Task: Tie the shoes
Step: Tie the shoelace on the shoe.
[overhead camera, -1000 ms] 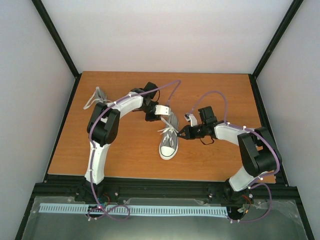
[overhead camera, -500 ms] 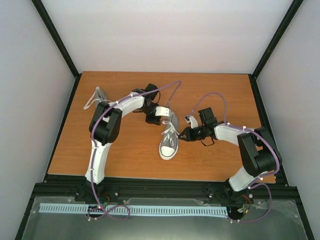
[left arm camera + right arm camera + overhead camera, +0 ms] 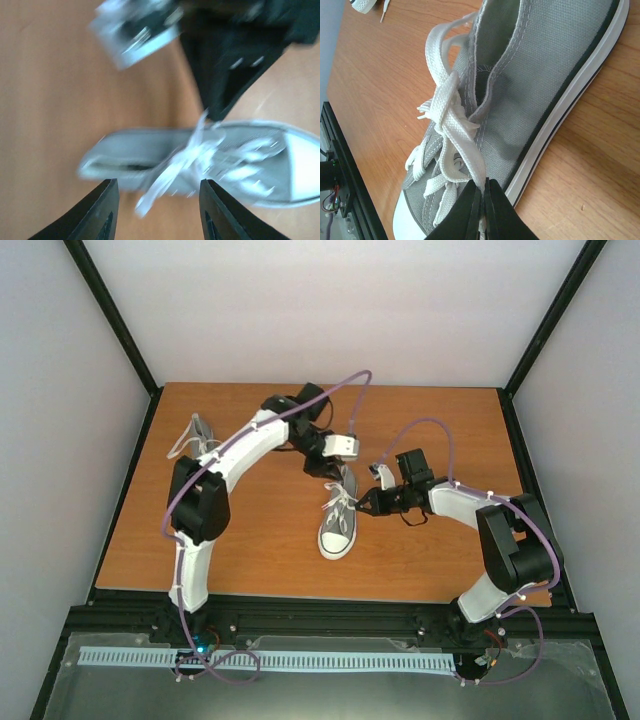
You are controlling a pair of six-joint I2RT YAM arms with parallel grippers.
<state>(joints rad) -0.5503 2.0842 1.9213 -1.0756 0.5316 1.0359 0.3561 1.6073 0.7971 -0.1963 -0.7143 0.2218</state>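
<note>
At the middle of the desk (image 3: pixel 250 530) lies one grey sneaker (image 3: pixel 338 525), toe toward the arms, its mate (image 3: pixel 192 435) near the far-left edge: right pincer (image 3: pixel 482 196) pinched on a white lace strand (image 3: pixel 462 145), left pincer (image 3: pixel 157 212) spread and empty over the heel; best to keep that strand taut while the left finds the other.

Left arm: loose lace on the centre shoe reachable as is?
Likely yes: left gripper is open above the shoe, loose lace right below it. Right gripper pinches the other lace, off to the side.
</note>
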